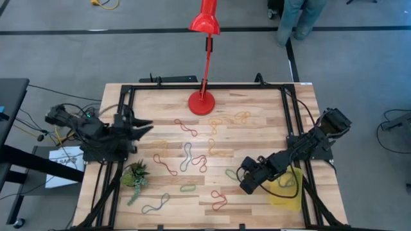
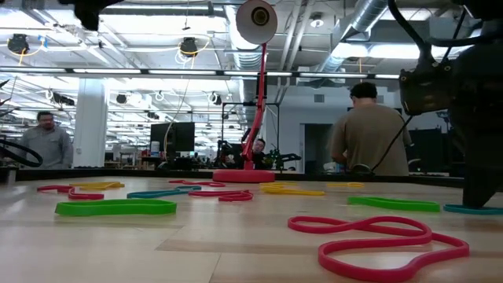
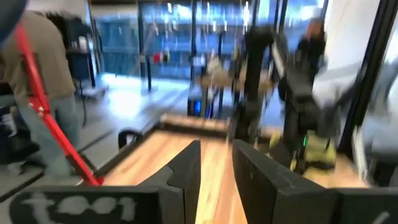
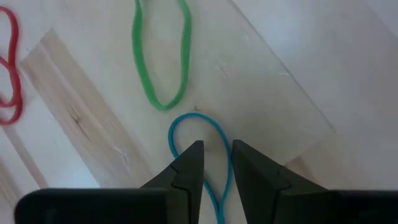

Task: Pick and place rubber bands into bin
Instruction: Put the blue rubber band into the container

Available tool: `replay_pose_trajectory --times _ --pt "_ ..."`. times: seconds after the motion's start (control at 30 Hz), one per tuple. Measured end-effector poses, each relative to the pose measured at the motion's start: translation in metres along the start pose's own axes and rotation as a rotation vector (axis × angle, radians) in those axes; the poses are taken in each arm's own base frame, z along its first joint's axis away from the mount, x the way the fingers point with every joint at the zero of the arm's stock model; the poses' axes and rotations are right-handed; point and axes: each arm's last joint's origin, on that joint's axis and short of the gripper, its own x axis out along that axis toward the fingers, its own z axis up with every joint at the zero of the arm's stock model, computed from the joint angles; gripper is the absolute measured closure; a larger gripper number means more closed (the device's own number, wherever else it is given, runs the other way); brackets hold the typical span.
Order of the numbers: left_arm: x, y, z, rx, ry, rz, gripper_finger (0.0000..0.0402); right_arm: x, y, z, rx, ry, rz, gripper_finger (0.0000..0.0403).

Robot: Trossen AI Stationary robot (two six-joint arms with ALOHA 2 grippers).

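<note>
Right gripper: our working gripper hangs low over the table's right front part, just beside the bin, pointed down at the wood. Its jaws stand narrow, a slim gap between the tips, and they hold nothing.

Blue band: the thin loop lies flat on the wood directly under the tips. Both strands show through the gap and its rounded end curls just past the fingers.

Green band: a little beyond the blue one, apart from it, and outside our reach line.

Bin: the translucent yellow tray sits at the table's right front edge, half hidden under our right arm. We see at least one loop already in it.

Other rubber bands: red, yellow, orange and green loops lie scattered across the middle of the table — most of the job looks undone.

Risk, missed pinch: the band is thin and flat, so we judge the tips could close over it and come up empty — or push it sideways.

Risk, half catch: if we snag only one strand, the floppy loop may slip free on the way to the bin.

Risk, the bin: it is close to our arm, and a wide swing could nudge it.

Left gripper: it is moving at the left edge, jaws narrowly apart, holding nothing.
</note>
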Motion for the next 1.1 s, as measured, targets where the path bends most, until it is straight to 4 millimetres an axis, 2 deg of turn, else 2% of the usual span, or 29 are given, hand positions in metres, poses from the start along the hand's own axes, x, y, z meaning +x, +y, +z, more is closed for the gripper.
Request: replay_pose_trajectory --times 0.13,0.27,0.43,0.6,0.83,0.97,1.1 --pt "0.029 -0.021 -0.002 0.071 0.133 0.043 0.0319 0.001 -0.003 0.005 -0.018 0.006 -0.005 0.0321" --pt "0.052 -0.039 -0.02 0.075 0.249 0.037 0.0319 0.001 -0.003 0.005 -0.032 0.002 -0.009 0.0328" --pt "0.069 -0.052 -0.039 0.08 0.325 0.022 0.0319 0.0 -0.002 0.002 -0.05 -0.011 -0.02 0.0356" --pt "0.076 -0.05 -0.036 0.048 0.275 0.056 0.0319 0.0 -0.002 0.0 -0.085 -0.011 -0.028 0.0395" --pt "0.078 -0.043 -0.033 0.041 0.269 0.087 0.0319 -0.005 0.002 0.007 -0.157 0.026 0.002 0.0401" --pt "0.079 -0.04 -0.033 0.04 0.269 0.101 0.0319 -0.025 0.015 0.021 -0.142 0.048 0.03 0.0401" --pt "0.08 -0.038 -0.033 0.039 0.269 0.113 0.0319 -0.053 0.023 0.031 -0.133 0.086 -0.041 0.0402"
